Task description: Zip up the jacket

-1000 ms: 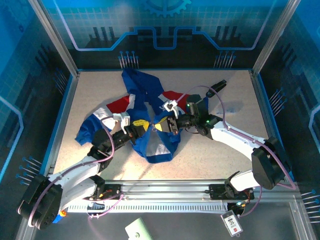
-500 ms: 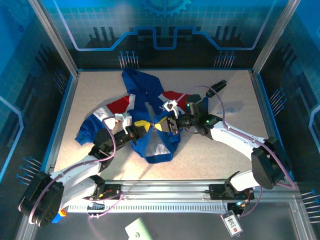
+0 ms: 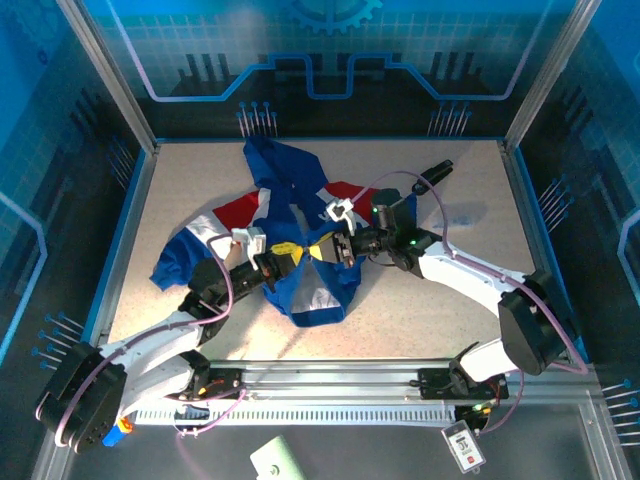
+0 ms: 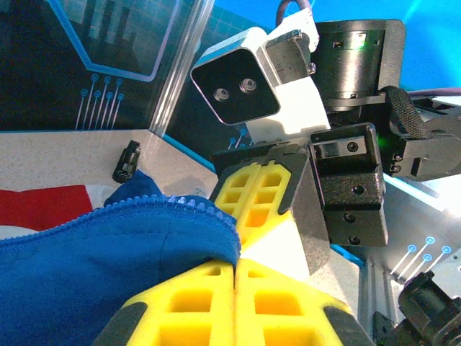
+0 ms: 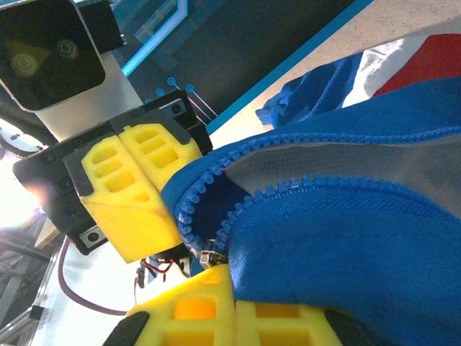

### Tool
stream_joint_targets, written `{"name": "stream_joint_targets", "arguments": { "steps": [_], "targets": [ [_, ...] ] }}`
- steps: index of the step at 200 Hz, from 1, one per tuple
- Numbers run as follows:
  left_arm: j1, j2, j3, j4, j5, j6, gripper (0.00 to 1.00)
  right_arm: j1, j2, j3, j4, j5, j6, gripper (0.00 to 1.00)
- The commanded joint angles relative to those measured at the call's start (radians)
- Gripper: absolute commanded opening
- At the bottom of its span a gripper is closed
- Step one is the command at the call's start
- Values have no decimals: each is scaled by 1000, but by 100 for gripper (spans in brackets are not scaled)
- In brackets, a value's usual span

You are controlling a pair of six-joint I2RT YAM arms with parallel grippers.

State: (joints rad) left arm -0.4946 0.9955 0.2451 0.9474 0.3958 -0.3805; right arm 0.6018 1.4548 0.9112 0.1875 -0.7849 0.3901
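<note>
The royal-blue jacket (image 3: 316, 296) with red and white panels lies crumpled in the middle of the table, its front unzipped. My left gripper (image 3: 284, 250) and right gripper (image 3: 322, 248) face each other close together over its lower front, both lifted a little. In the left wrist view my left gripper (image 4: 236, 264) is shut on the edge of the jacket (image 4: 101, 252), just below its zipper teeth. My right gripper (image 5: 232, 292) is shut on the other front edge of the jacket (image 5: 346, 245), right beside the metal zipper slider (image 5: 209, 254). The two rows of teeth gape apart above the slider.
A small black object (image 3: 441, 167) lies at the back right of the table. Blue-edged walls (image 3: 130, 230) and metal posts close the table on three sides. The sandy tabletop (image 3: 440, 310) shows to the right of and in front of the jacket.
My left gripper has hardly moved. Both grippers have stayed shut.
</note>
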Motion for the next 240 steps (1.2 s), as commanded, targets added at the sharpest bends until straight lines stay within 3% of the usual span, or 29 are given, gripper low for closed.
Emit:
{"name": "stream_joint_targets", "arguments": {
  "steps": [1, 52, 115, 152, 217, 240],
  "targets": [
    [-18, -40, -2, -61, -42, 58, 0, 10, -3, 3, 67, -5, 13, 0],
    [-20, -178, -6, -272, -162, 116, 0, 10, -12, -2, 67, -2, 10, 0],
    [-21, -162, -7, -263, -92, 100, 0, 16, -2, -3, 103, -2, 28, 0],
    [-24, -166, -2, -284, -96, 108, 0, 18, -7, 10, 36, 6, 1, 0],
    [-25, -193, 81, -499, -33, 168, 0, 18, -12, 38, -55, 21, -49, 0],
    [-23, -189, 145, -656, 14, 205, 0, 17, -12, 53, -89, 19, -65, 0]
  ]
}}
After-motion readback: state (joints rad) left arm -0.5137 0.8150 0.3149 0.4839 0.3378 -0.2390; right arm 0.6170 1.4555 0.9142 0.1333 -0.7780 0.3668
